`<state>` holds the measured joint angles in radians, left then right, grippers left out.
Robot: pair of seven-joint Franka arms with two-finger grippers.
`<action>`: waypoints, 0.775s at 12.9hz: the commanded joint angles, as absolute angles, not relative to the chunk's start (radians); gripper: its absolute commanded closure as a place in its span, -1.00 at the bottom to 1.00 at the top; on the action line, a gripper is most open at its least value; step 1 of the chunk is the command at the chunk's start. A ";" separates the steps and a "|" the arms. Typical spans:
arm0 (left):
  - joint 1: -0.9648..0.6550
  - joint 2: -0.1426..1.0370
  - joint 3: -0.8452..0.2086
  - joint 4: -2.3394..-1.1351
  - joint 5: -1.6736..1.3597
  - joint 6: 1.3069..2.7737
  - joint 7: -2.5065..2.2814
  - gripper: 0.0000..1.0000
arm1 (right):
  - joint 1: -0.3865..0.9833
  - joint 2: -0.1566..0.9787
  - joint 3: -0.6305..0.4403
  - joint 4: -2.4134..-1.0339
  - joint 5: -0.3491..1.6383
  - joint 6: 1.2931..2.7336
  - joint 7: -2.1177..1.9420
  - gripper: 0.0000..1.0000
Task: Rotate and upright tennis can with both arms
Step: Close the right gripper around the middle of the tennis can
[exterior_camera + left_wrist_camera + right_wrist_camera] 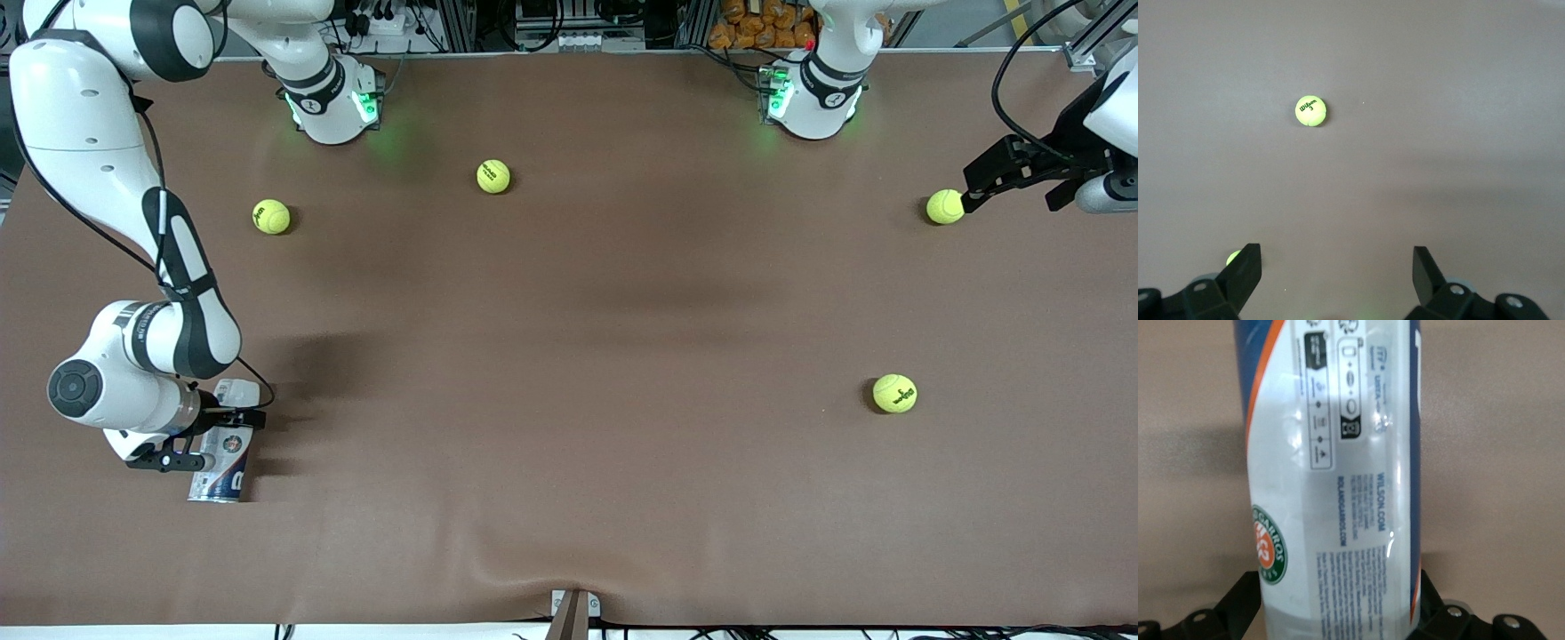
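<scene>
A brown desk [569, 356] carried four yellow-green tennis balls and one tennis can [224, 462]. The can lay on its side at about eight o'clock on the desk, close to the front camera's edge and toward the right arm's end, its white and navy label facing up.

The right gripper [206, 439] was down over the can, straddling the tube. In the right wrist view the can [1338, 487] filled the gap between the two black fingers [1238, 600], which stood spread at either side of it, right against its sides; whether they pressed it I could not tell.

The left gripper [978, 182] hung high at about two o'clock, its fingers [1245, 273] wide apart and holding nothing, their tips appearing just beside one ball [945, 206] in the front view. A second ball [894, 393] lay at four o'clock, nearer the front camera. Two more balls sat near the right arm's base, one at twelve o'clock [493, 176], one at ten o'clock [271, 217].
</scene>
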<state>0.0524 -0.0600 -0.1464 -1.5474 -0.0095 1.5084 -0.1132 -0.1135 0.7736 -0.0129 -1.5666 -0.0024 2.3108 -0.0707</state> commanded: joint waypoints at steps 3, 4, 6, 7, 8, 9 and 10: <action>0.055 -0.057 -0.149 -1.543 -0.009 1.513 -0.089 -1.00 | -0.106 0.799 -0.008 -1.525 -0.006 2.335 -0.084 -1.00; 0.055 -0.057 -0.149 -1.543 -0.009 1.513 -0.089 -1.00 | -0.106 0.801 -0.009 -1.523 -0.009 2.336 -0.086 -1.00; 0.055 -0.057 -0.149 -1.545 -0.009 1.513 -0.089 -1.00 | -0.106 0.805 -0.008 -1.523 -0.011 2.347 -0.087 -1.00; 0.057 -0.057 -0.149 -1.545 -0.009 1.513 -0.089 -1.00 | -0.106 0.804 -0.008 -1.523 -0.008 2.362 -0.098 -0.48; 0.058 -0.057 -0.149 -1.543 -0.009 1.513 -0.089 -1.00 | -0.107 0.804 -0.008 -1.522 -0.006 2.364 -0.122 -0.07; 0.057 -0.057 -0.149 -1.545 -0.011 1.513 -0.089 -1.00 | -0.107 0.799 -0.008 -1.522 -0.006 2.362 -0.147 -0.05; 0.055 -0.057 -0.149 -1.543 -0.011 1.513 -0.089 -1.00 | -0.100 0.792 -0.006 -1.520 -0.005 2.361 -0.169 -0.06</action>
<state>0.0526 -0.0588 -0.1464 -1.5478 -0.0095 1.5084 -0.1131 -0.1064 0.7842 -0.0091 -1.5464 -0.0025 2.3615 -0.1259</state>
